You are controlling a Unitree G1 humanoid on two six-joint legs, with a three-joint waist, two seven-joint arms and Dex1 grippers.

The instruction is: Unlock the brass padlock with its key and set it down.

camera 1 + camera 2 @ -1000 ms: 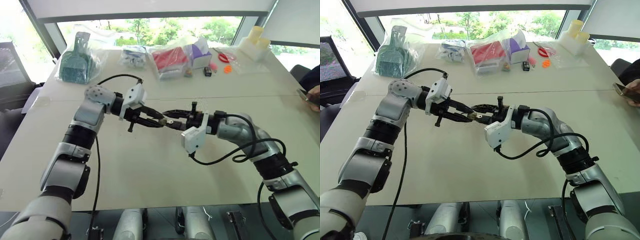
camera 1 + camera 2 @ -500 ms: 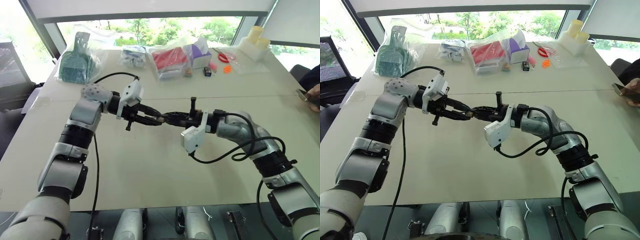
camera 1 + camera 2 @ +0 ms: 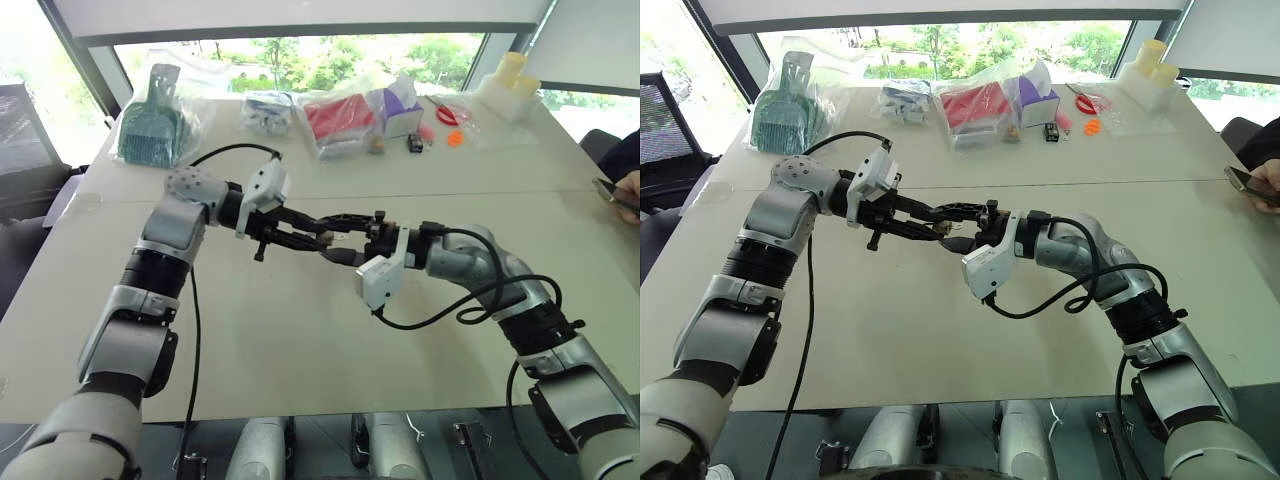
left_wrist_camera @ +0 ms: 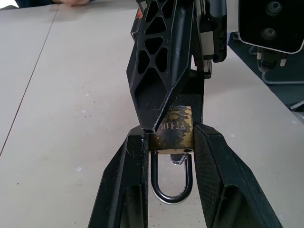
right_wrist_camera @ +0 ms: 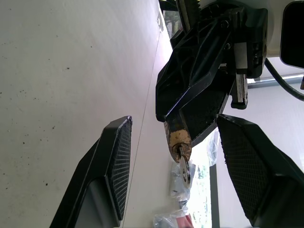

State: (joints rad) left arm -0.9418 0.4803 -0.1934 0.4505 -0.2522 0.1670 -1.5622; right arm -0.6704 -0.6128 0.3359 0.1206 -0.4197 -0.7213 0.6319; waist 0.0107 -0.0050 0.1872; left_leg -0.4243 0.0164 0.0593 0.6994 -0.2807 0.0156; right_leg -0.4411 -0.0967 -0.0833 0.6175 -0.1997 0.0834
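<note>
Above the counter's (image 3: pixel 300 330) middle, the left end effector (image 4: pixel 164 142) clamps the brass padlock (image 4: pixel 175 133), key (image 5: pixel 184 172) inserted. The right end effector (image 5: pixel 185 161) stands open around the key. Shackle looks closed; unlocking and setting down remain.

The right gripper (image 5: pixel 173 156) now stands with its fingers spread apart, off the key (image 5: pixel 184 169) it pinched before.

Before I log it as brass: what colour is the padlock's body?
Yellowish brass, tarnished; the padlock shows best in the left wrist view.
</note>
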